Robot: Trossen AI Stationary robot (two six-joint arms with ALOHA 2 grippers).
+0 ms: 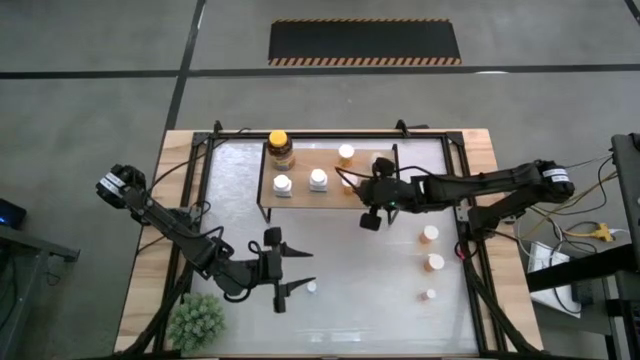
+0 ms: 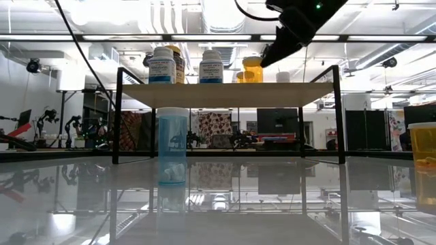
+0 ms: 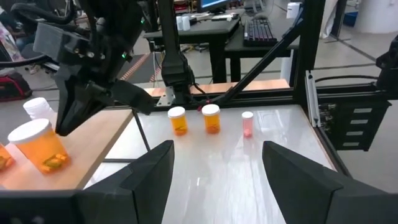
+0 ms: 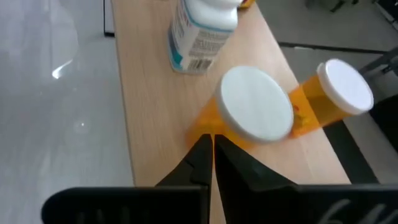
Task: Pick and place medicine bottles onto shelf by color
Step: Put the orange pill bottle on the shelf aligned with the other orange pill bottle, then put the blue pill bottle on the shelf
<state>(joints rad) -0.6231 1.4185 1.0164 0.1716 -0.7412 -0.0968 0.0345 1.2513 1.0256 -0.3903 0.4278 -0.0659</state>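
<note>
Right gripper (image 1: 371, 215) hangs over the right end of the shelf (image 1: 300, 192), fingers (image 4: 205, 163) pressed together with nothing between them. Just past the fingertips an orange bottle (image 4: 249, 115) with a white cap stands on the shelf board; a second orange bottle (image 4: 336, 93) sits beside it, farther toward the shelf edge. A white bottle (image 4: 202, 28) stands on the board beyond the fingertips

High view: on the shelf, an amber jar (image 1: 280, 148) with a yellow lid, two white bottles (image 1: 283, 185) and two orange ones (image 1: 346, 153)

Left gripper (image 1: 285, 268) hangs high over the table (image 1: 340, 300), fingers (image 3: 146, 177) apart and empty. Ahead of its fingers two orange bottles (image 3: 178, 119) and a tiny pale bottle (image 3: 247, 123) stand in a row on the glossy top, well apart from the fingertips. Another small pale bottle (image 1: 312, 286) stands on the table well below the left fingertips

Green plant (image 1: 196, 320) sits at the table corner near the left arm
</note>
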